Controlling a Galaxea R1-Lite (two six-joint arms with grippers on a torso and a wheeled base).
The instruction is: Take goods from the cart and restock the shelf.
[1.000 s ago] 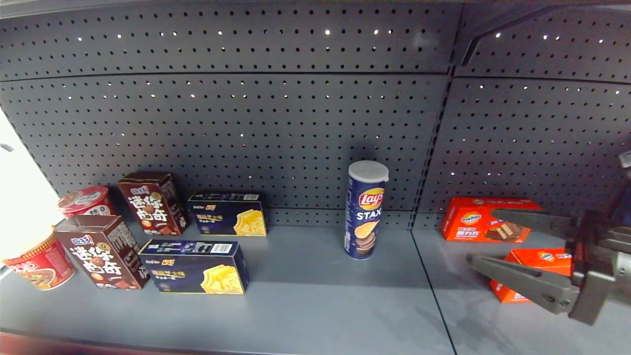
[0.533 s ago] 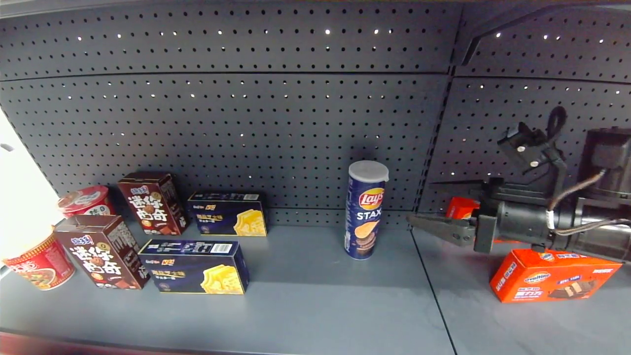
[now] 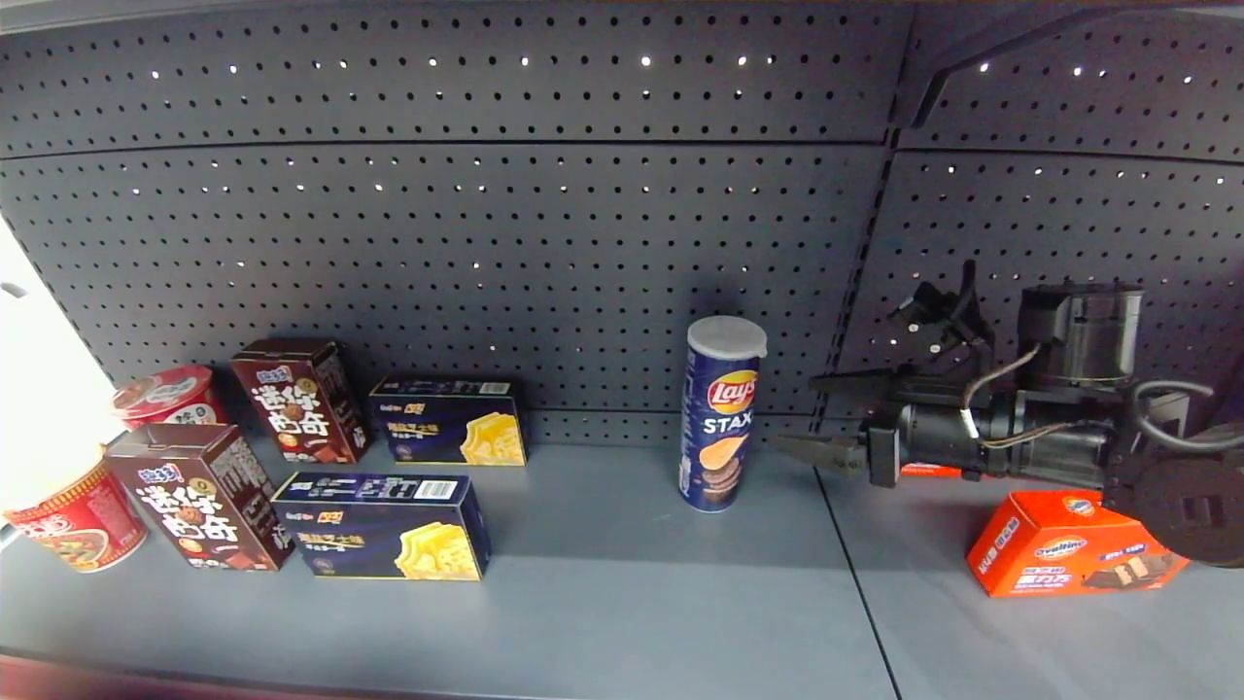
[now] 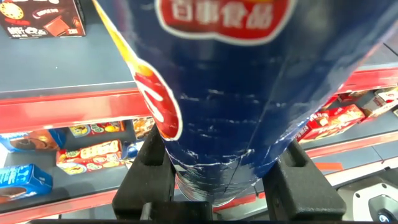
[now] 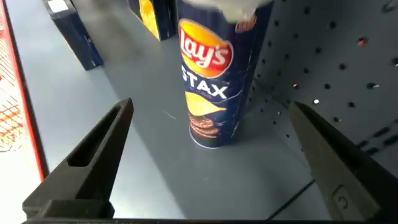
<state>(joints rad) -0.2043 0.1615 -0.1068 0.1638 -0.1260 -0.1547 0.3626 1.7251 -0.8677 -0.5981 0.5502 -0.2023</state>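
Observation:
A tall blue chips can (image 3: 722, 413) with a white lid stands upright near the shelf's back wall. My right gripper (image 3: 792, 412) is level with it just to its right, open, fingertips pointing at the can without touching. In the right wrist view the can (image 5: 214, 81) stands beyond the two spread fingers (image 5: 93, 162) of the right gripper (image 5: 211, 106). My left gripper (image 4: 221, 155) is shut on a second blue can (image 4: 236, 93), held between its black fingers (image 4: 149, 174).
On the shelf's left are dark-blue boxes (image 3: 394, 525), brown boxes (image 3: 199, 496) and red cup noodles (image 3: 68, 520). An orange box (image 3: 1069, 554) lies at the right under my right arm. Bare shelf floor (image 3: 603, 583) spreads in front of the can. Red shelves (image 4: 68, 106) lie below the held can.
My right gripper has swung from the far right, over the orange boxes, leftward to the standing can, and turned so its fingers point at it. The shelf goods have not moved.

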